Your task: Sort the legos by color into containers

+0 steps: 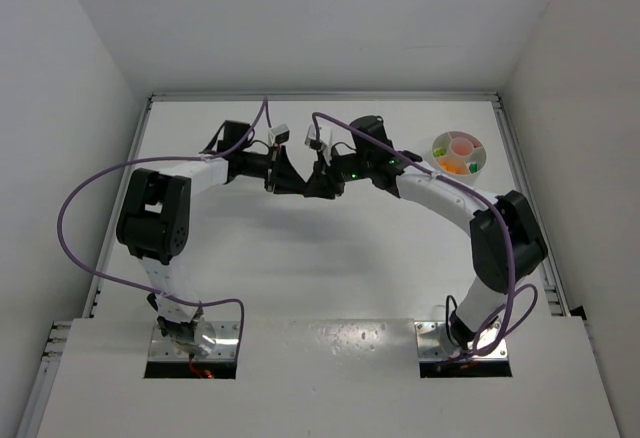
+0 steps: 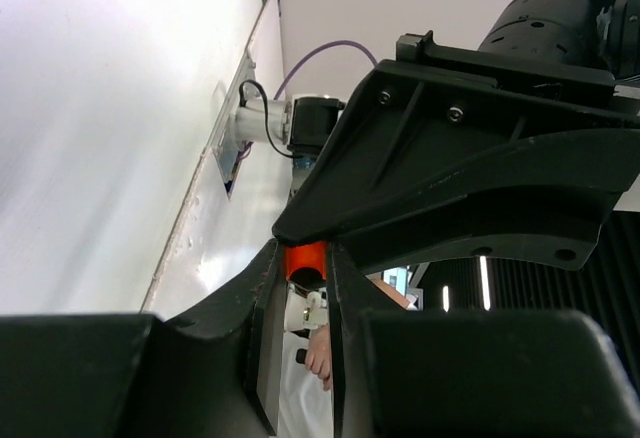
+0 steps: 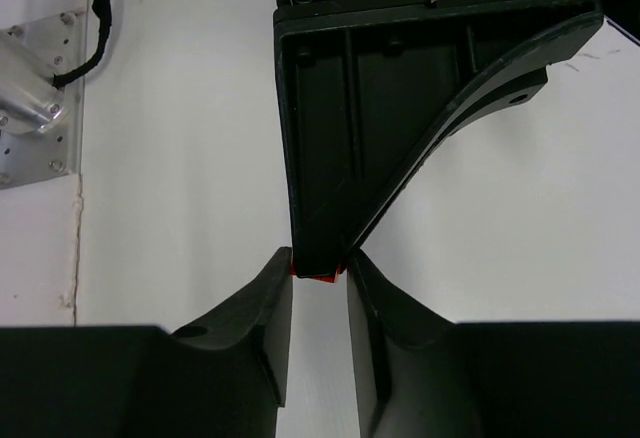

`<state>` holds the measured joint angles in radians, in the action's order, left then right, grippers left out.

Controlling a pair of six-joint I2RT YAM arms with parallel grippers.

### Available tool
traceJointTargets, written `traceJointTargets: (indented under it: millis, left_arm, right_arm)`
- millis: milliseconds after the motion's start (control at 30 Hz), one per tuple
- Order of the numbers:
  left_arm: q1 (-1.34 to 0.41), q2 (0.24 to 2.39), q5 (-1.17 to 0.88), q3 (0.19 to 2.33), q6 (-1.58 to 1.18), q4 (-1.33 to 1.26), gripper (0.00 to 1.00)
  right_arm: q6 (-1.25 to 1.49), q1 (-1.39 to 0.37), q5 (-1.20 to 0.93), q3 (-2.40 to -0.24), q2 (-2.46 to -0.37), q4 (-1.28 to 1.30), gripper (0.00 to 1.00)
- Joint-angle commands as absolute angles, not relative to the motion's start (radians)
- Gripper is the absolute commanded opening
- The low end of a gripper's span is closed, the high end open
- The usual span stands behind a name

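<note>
My two grippers meet tip to tip above the middle of the table. The left gripper and the right gripper both close on one small red-orange lego. In the left wrist view that lego sits pinched at the tips of my left gripper, with the right gripper's black body just above it. In the right wrist view the lego shows as a thin red sliver between the tips of my right gripper. The round white dish stands at the far right, holding orange, yellow and green legos.
White walls enclose the table on the left, back and right. Purple cables loop off both arms. The left arm's base plate shows at the left of the right wrist view. No loose legos show on the tabletop.
</note>
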<state>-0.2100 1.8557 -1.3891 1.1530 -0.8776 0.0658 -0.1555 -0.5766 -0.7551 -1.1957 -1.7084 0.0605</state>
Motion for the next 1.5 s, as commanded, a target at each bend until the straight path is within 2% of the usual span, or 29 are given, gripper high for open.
traceJointTargets:
  millis: [0,33,67,133,167,267,300,333,367,400,533,667,800,900,1100,1300,1467]
  left_arm:
    - [-0.218,1.807,-1.413,1.138,-0.882,0.048,0.03]
    - [-0.218,1.807,-1.413,1.138,-0.882,0.048,0.03]
    - [-0.218,1.807,-1.413,1.138,-0.882,0.048,0.03]
    - [-0.218,1.807,-1.413,1.138,-0.882,0.048,0.05]
    - [-0.218,1.807,-1.413,1.138,-0.882,0.048,0.16]
    - [-0.218,1.807,-1.401,1.138,-0.882,0.048,0.50]
    - [-0.203,1.807,-1.391,1.138,-0.870,0.048,0.71]
    - [-0.180,1.796,-1.379,1.149,-0.855,0.066,0.85]
    - [-0.166,1.783,-1.338,1.172,-0.829,0.098,0.96]
    - [-0.152,1.782,-1.319,1.187,-0.798,0.133,1.00]
    - [-0.088,1.758,-1.226,1.259,-0.681,0.257,1.00]
    - [0.009,1.692,-1.001,1.290,-0.669,0.267,1.00]
    - [0.021,1.672,-0.831,1.353,-0.542,0.349,1.00]
    - [-0.018,1.672,-0.688,1.384,-0.352,0.478,1.00]
    - [-0.110,1.600,-0.427,1.358,-0.148,0.517,1.00]
    - [-0.216,1.588,-0.230,1.388,-0.066,0.551,1.00]
    - [-0.229,1.603,-0.219,1.401,-0.066,0.568,1.00]
  right_arm:
    - [-0.161,-0.572,-0.772,-1.238,-1.694,0.012,0.26]
    - [-0.161,-0.583,-0.772,-1.247,-1.694,0.012,0.23]
    - [-0.161,-0.583,-0.772,-1.247,-1.694,0.021,0.16]
    - [-0.161,-0.583,-0.762,-1.247,-1.694,0.021,0.07]
    - [-0.161,-0.583,-0.753,-1.247,-1.694,0.031,0.00]
    - [-0.170,-0.583,-0.743,-1.229,-1.694,0.040,0.00]
    - [-0.181,-0.583,-0.742,-1.229,-1.684,0.052,0.00]
    - [-0.181,-0.583,-0.742,-1.217,-1.684,0.063,0.00]
    - [-0.192,-0.574,-0.733,-1.201,-1.672,0.063,0.00]
    - [-0.192,-0.574,-0.733,-1.192,-1.672,0.077,0.00]
    - [-0.247,-0.554,-0.660,-1.140,-1.617,0.182,0.00]
    - [-0.322,-0.506,-0.543,-1.075,-1.546,0.320,0.00]
    - [-0.342,-0.413,-0.399,-1.091,-1.534,0.468,0.00]
    - [-0.363,-0.270,-0.345,-1.144,-1.534,0.528,0.00]
    - [-0.432,0.010,-0.281,-1.360,-1.626,0.652,0.00]
    - [-0.445,0.135,-0.272,-1.570,-1.790,0.759,0.00]
    - [-0.436,0.176,-0.287,-1.681,-1.894,0.788,0.00]
